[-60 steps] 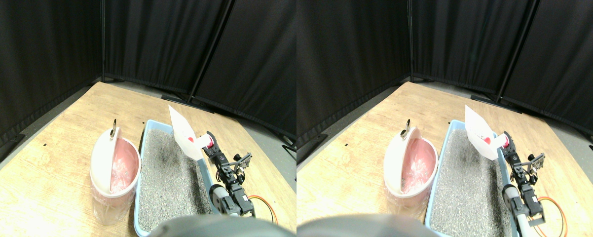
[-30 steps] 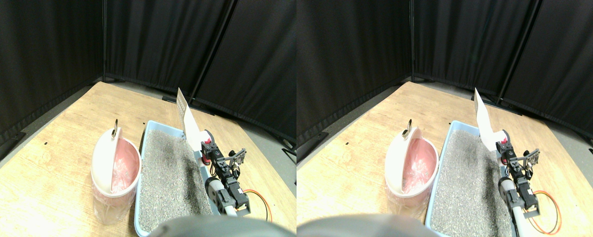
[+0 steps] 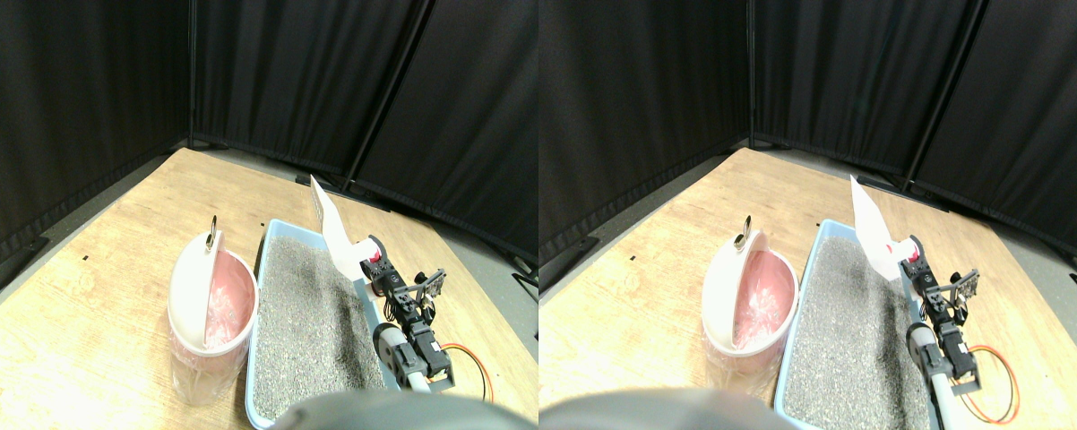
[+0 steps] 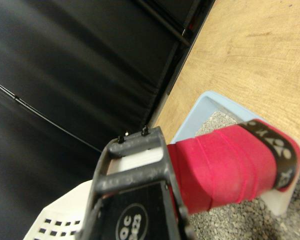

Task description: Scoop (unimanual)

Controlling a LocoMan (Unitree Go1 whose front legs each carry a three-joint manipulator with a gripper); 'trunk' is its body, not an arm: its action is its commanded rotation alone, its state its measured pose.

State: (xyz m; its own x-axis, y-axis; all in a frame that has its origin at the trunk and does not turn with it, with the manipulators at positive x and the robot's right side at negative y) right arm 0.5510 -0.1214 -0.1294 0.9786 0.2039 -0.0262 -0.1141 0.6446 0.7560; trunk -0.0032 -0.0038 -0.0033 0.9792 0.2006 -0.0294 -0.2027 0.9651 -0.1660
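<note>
Landmark: blue litter tray (image 3: 261, 394) with grey litter (image 3: 310, 313) on the wooden table (image 3: 99, 269).

Right hand (image 3: 375, 262) sits over the tray's right rim, toward the far end. White scoop (image 3: 334, 231) sticks up from the hand, blade raised well above the litter and tilted, its tip leaning toward the tray's far end and the black curtains (image 3: 305, 81). Scoop blade not touching litter. Red-wrapped handle (image 3: 376, 258) is at the hand, just behind the blade base.

Wrist view: red handle (image 4: 225, 167) fills the middle, lying right beside the dark jaw frame (image 4: 135, 170) and touching it; black patterned band at the handle's end (image 4: 275, 150). Slotted white blade edge (image 4: 55, 220) visible near the jaw. Tray rim (image 4: 200, 107) and litter (image 4: 230, 225) show past the handle. The scoop is held up off the litter, the hand clamped on the handle.

Pink bin (image 3: 211, 318) with white swing lid (image 3: 189, 287) stands just beside the tray's left wall, touching or nearly so. Lid tipped, pink inside showing. Orange cable (image 3: 467, 358) lies on the table right of the tray, near the arm's base.
</note>
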